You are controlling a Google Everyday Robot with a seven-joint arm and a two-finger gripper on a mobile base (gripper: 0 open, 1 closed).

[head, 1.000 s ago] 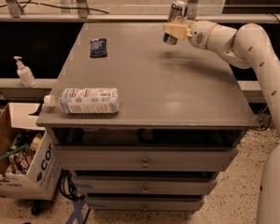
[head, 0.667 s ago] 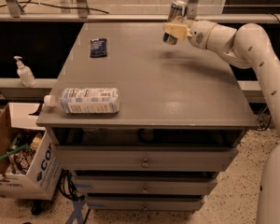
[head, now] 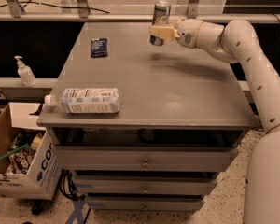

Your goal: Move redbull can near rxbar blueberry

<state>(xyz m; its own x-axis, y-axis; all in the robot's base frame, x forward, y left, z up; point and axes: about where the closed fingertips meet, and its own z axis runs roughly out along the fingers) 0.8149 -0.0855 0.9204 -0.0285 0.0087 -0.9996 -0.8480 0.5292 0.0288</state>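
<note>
1. The fingers (head: 167, 31) were pinching the can (head: 161, 11) around its lower half, with the pale pads clamped on either side. The gripper (head: 158, 32) hung over the far part of the table (head: 177, 92), a bit right of centre. The can was upright and looked to be lifted clear, since a shadow sat on the top below it.
2. The bar (head: 99, 47) lay flat towards the far left of the table, well apart from the can. So I'd say the step in hand was the carry leftwards.
3. To do that well, I'd keep the can upright and low, then bring it down just beside the bar, not on it. I wouldn't ease the grip until the base sat flat.
4. The can was a slim, smooth metal cylinder in silver and blue. It probably slips easily in a loose pinch, and being tall and narrow it would likely tip if set down crooked.
5. The bar was a thin, dark blue rectangular wrapper with pale print. It's light, so I reckon a nudge would slide it.
6. The table top was flat matte grey with a faint sheen, so fine for a clean set-down.
7. A clear plastic bottle (head: 86, 100) with a white label lay on its side at the near left edge, well out of the way.
</note>
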